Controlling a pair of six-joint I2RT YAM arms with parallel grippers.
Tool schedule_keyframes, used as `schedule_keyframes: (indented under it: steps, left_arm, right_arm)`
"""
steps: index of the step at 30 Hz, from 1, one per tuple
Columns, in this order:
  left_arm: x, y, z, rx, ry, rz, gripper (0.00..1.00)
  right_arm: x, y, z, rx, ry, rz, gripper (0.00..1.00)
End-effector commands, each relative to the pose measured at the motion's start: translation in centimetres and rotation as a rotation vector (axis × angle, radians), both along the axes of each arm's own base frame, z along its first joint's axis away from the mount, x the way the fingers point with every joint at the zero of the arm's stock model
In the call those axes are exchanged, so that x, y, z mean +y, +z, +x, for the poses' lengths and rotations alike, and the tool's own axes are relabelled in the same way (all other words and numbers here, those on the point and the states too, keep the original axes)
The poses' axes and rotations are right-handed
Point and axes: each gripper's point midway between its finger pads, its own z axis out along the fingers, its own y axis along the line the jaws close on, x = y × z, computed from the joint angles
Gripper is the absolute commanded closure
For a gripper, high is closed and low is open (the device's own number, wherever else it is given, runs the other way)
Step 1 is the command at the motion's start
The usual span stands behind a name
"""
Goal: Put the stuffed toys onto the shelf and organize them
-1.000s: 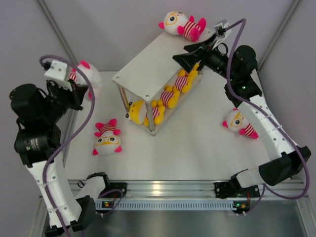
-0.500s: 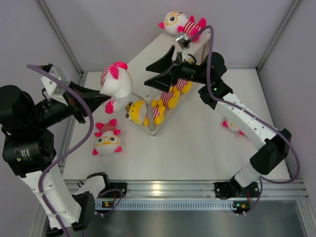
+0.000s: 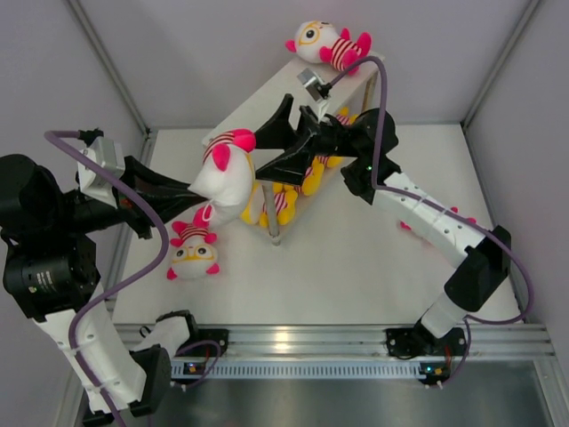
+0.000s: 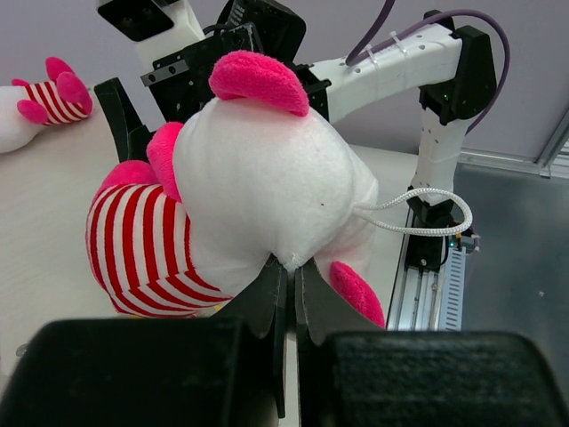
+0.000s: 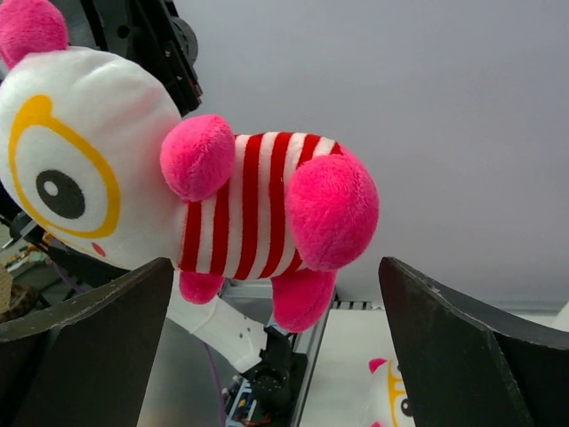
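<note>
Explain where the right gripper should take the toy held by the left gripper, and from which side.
Grip the toy by its striped torso, from the face side. The left gripper pinches the back of its head, leaving the torso free, facing the open right gripper.

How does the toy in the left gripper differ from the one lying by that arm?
The gripped toy hangs in the air, pinched at its head by the left gripper; the table toy lies face up, untouched. Both have white heads, pink limbs, striped shirts.
</note>
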Motion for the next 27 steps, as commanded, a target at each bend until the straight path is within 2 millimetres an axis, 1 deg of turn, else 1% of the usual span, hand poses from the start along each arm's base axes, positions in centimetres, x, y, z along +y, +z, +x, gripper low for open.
schedule_keyframes:
  steps: [1, 2, 5, 8, 9, 10, 11, 12, 13, 14, 15, 16, 18, 20, 21, 22, 23, 24, 25, 26, 27]
  left_arm:
    - [-0.8, 0.2, -3.2, -0.02, -0.199, 0.016, 1.0]
    - [-0.8, 0.2, -3.3, -0.024, -0.199, 0.017, 1.0]
    - [-0.7, 0.0, -3.0, -0.014, -0.2, 0.013, 1.0]
    - [-0.6, -0.3, -2.5, -0.007, -0.199, 0.01, 1.0]
    - [-0.6, -0.4, -2.4, -0.009, -0.199, 0.01, 1.0]
    - [-0.6, -0.5, -2.2, -0.005, -0.199, 0.008, 1.0]
    - [-0.5, -0.7, -1.9, 0.001, -0.2, 0.005, 1.0]
    - [-0.4, -0.8, -1.6, 0.001, -0.188, 0.004, 1.0]
    - [-0.3, -1.0, -1.1, 0.003, -0.175, 0.003, 1.0]
    - [-0.2, -1.3, -0.5, 0.009, -0.158, 0.001, 1.0]
    - [-0.1, -1.5, 0.1, 0.014, -0.138, 0.0, 1.0]
    - [0.0, -1.7, 0.4, 0.023, -0.13, -0.003, 1.0]
    - [0.2, -2.2, 1.0, 0.04, -0.124, -0.008, 1.0]
    - [0.2, -2.3, 1.4, 0.038, -0.11, -0.007, 1.0]
    - [0.3, -2.2, 1.5, 0.034, -0.098, -0.005, 1.0]
    - [0.4, -2.2, 2.0, 0.031, -0.066, -0.002, 1.0]
    - [0.5, -2.1, 2.2, 0.03, -0.05, -0.001, 0.88]
    - [0.6, -2.0, 2.5, 0.023, -0.026, 0.002, 0.77]
    - [0.8, -1.9, 3.0, 0.019, 0.009, 0.005, 0.72]
    - [1.0, -1.9, 3.4, 0.012, 0.038, 0.009, 0.51]
    - [1.2, -1.8, 3.8, 0.008, 0.072, 0.011, 0.45]
  right_arm:
    - [-0.3, 1.8, -2.2, -0.082, 0.063, 0.088, 0.01]
    - [0.0, 1.6, -2.4, -0.081, 0.075, 0.089, 0.01]
    - [0.2, 1.9, -3.3, -0.102, 0.111, 0.122, 0.01]
    - [0.6, 2.3, -3.8, -0.104, 0.125, 0.135, 0.05]
    - [0.7, 2.3, -3.9, -0.104, 0.134, 0.135, 0.14]
    - [0.8, 2.4, -4.1, -0.109, 0.143, 0.137, 0.21]
    - [0.8, 2.8, -4.8, -0.118, 0.158, 0.152, 0.26]
    - [0.8, 2.9, -5.2, -0.122, 0.167, 0.158, 0.43]
    - [0.8, 3.2, -5.6, -0.125, 0.172, 0.165, 0.51]
    - [0.8, 3.3, -6.0, -0.126, 0.179, 0.173, 0.68]
    - [0.7, 3.4, -6.2, -0.124, 0.178, 0.178, 0.76]
    - [0.4, 3.9, -6.5, -0.127, 0.171, 0.194, 0.84]
    - [0.4, 3.5, -6.2, -0.11, 0.148, 0.191, 1.0]
    - [0.0, 3.4, -6.4, -0.123, 0.124, 0.189, 1.0]
    - [0.1, 3.5, -6.1, -0.117, 0.099, 0.19, 1.0]
    - [0.0, 3.1, -5.8, -0.081, 0.074, 0.153, 1.0]
    - [0.1, 2.9, -5.1, -0.093, 0.033, 0.145, 1.0]
    - [0.3, 3.0, -4.0, -0.058, -0.027, 0.13, 1.0]
    - [0.4, 2.2, -3.0, 0.005, -0.081, 0.06, 1.0]
    - [0.4, 1.6, -1.5, 0.005, -0.156, 0.026, 1.0]
    - [0.3, 1.5, 0.5, 0.047, -0.262, 0.009, 1.0]
